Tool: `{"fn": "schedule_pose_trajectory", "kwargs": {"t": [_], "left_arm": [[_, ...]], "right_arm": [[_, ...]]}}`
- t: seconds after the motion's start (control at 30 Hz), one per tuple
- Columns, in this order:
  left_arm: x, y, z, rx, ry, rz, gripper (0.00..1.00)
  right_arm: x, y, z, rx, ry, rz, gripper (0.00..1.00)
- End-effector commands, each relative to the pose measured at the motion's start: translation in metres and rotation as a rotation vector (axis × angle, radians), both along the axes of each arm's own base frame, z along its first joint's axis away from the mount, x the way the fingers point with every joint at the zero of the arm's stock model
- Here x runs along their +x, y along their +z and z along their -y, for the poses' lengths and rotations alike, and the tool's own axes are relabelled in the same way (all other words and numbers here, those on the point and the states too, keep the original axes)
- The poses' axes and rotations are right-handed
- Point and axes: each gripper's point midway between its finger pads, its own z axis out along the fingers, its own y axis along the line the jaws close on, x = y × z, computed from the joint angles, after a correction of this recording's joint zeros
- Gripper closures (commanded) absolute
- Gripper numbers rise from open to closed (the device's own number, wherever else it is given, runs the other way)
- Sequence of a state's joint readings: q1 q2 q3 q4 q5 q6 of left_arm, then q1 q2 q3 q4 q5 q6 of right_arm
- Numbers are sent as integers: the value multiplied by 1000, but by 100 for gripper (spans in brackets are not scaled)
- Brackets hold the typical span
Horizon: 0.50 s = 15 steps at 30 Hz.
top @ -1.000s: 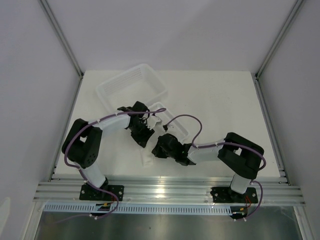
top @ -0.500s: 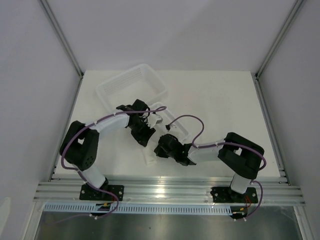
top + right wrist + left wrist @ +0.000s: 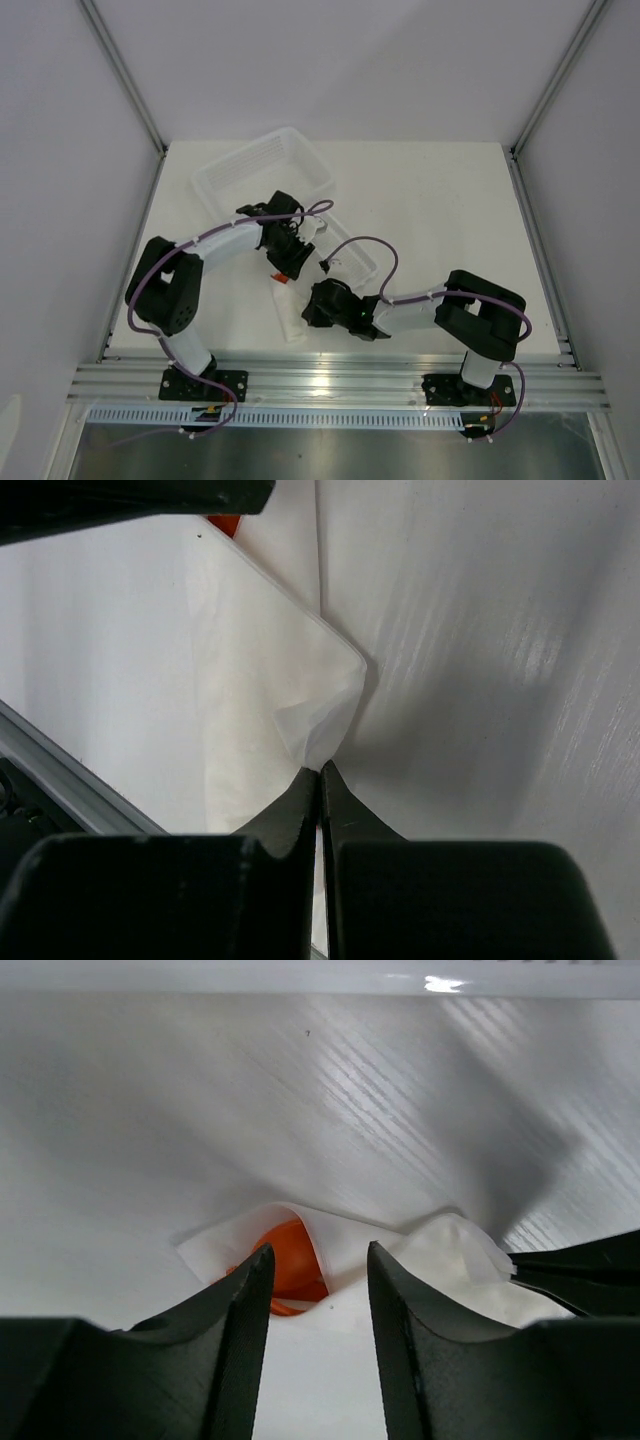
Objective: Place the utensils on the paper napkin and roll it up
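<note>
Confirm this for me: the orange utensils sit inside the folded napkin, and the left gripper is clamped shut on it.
One thing is wrong: the left gripper is open, not clamped shut. The left wrist view shows its fingers apart, with the orange utensils inside the folded napkin, as you said.

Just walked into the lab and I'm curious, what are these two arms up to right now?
They're wrapping the orange utensils in the paper napkin. The napkin is partly rolled around them, with orange showing at one open end. The left gripper is open just in front of that end. The right gripper is shut, apparently pinching the napkin's long side edge, partway along.
</note>
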State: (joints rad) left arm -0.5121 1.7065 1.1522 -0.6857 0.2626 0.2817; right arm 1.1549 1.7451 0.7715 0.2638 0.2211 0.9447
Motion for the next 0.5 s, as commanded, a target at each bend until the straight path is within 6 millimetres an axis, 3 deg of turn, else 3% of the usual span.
{"fn": "schedule_pose_trajectory", "kwargs": {"t": [0.0,0.2,0.47], "left_arm": [[1,-13,-3,40,36,-25,56],[-7,-20,-13,72,40,-24,57],[-12,-31,0,28,19,-102,59]], "right_arm": [[1,0,5,-4,-13,18,100],[3,-1,6,1,-29,18,100],[4,1,7,2,-40,22,100]]}}
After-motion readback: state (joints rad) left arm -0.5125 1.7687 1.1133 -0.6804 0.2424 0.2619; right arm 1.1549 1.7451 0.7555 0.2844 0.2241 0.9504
